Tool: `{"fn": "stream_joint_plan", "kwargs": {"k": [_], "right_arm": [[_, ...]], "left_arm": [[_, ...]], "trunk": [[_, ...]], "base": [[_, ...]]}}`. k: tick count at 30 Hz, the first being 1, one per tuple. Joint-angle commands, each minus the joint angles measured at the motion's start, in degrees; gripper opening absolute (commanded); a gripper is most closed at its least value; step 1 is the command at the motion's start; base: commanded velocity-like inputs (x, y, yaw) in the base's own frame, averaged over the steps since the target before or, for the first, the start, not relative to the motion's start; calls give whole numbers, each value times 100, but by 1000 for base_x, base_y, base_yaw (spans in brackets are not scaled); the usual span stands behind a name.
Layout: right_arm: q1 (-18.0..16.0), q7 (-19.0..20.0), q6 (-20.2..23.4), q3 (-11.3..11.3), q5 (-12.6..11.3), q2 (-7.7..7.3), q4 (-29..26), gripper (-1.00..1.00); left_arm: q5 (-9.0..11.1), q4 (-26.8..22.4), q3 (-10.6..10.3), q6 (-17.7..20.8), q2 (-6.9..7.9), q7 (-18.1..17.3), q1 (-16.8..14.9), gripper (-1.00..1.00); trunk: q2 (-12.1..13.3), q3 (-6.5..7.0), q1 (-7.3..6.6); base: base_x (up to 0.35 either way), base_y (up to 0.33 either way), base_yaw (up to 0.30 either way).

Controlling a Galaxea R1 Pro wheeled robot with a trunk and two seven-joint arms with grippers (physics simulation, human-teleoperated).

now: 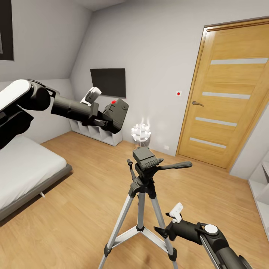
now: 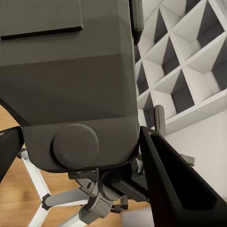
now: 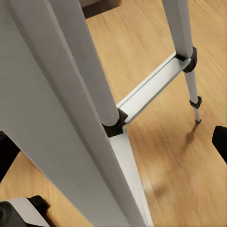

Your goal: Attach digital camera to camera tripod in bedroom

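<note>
My left gripper (image 1: 107,120) is shut on the digital camera (image 1: 117,112), a black box with a red button on top, held in the air up and to the left of the camera tripod's head (image 1: 145,160). In the left wrist view the camera body (image 2: 75,94) sits between my fingers (image 2: 179,189), with the tripod head (image 2: 99,198) below it. The tripod (image 1: 140,209) stands on the wood floor, its pan handle pointing right. My right gripper (image 1: 161,231) is low beside a silver tripod leg (image 3: 71,94). Its dark fingertips (image 3: 220,141) are spread wide apart, so it is open.
This is the bedroom: a wooden door (image 1: 224,93) at the right, a white bed (image 1: 26,168) at the left, a black wall TV (image 1: 108,81) above a white cubby shelf (image 1: 98,133), and a lamp of white bulbs (image 1: 141,132) behind the tripod. White furniture (image 1: 261,186) stands at the right edge.
</note>
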Motion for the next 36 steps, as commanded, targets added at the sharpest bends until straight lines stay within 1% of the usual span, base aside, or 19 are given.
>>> {"fn": "stream_joint_plan", "kwargs": {"k": [1,8,16,20,25,30,36], "right_arm": [[-6,26,15,1,51,13,-10,100],[-6,7,12,4,54,60,-10,100],[-6,-60,-8,14,48,75,-10,100],[-6,-147,-26,14,60,77,-10,100],[-6,-293,-32,19,95,77,-8,100],[-6,-361,-38,21,113,77,3,100],[-6,-400,-42,54,120,80,26,100]], "left_arm": [[59,-3,-9,-7,2,36,-12,-100],[59,-3,-9,-1,-7,36,-15,-100],[59,1,-9,3,-44,36,-16,-100],[59,4,-12,4,-80,36,-16,-100],[59,5,-14,13,-96,36,-16,-100],[59,2,-13,35,-118,35,-25,-100],[59,-49,-54,79,-134,28,-206,-100]], "trunk": [[-11,-11,3],[-11,-11,3],[-11,-11,3],[-11,-11,3],[-11,-11,3],[-11,-11,3],[-11,-11,3]], "base": [[0,0,0],[0,0,0],[0,0,0],[0,0,0],[0,0,0],[0,0,0],[0,0,0]]}}
